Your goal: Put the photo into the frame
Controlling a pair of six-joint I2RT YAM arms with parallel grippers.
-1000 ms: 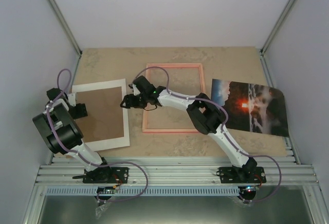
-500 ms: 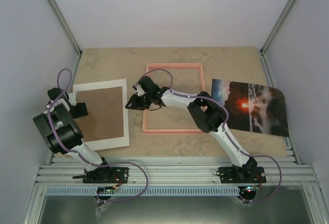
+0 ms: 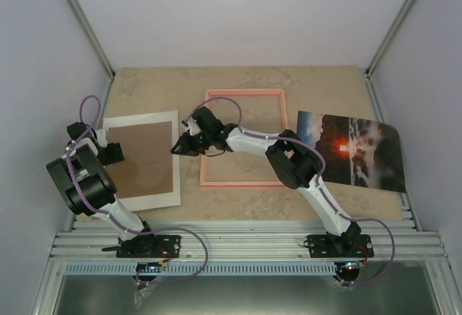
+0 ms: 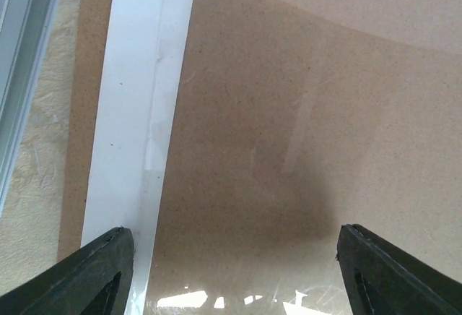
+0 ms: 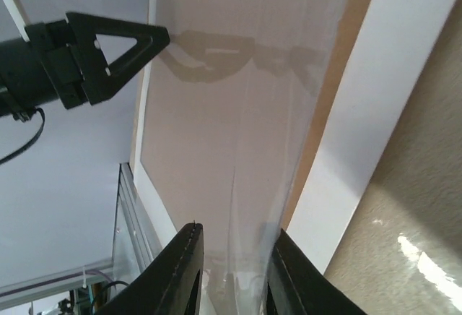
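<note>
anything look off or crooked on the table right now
The photo lies askew at the table's right edge, its right side overhanging the edge. The frame lies square.

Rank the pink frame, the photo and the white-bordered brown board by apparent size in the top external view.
1. Pink frame: largest outline.
2-3. White-bordered brown board and photo: these look about alike, and the left arm hides part of the board, so they are not ranked.
</note>
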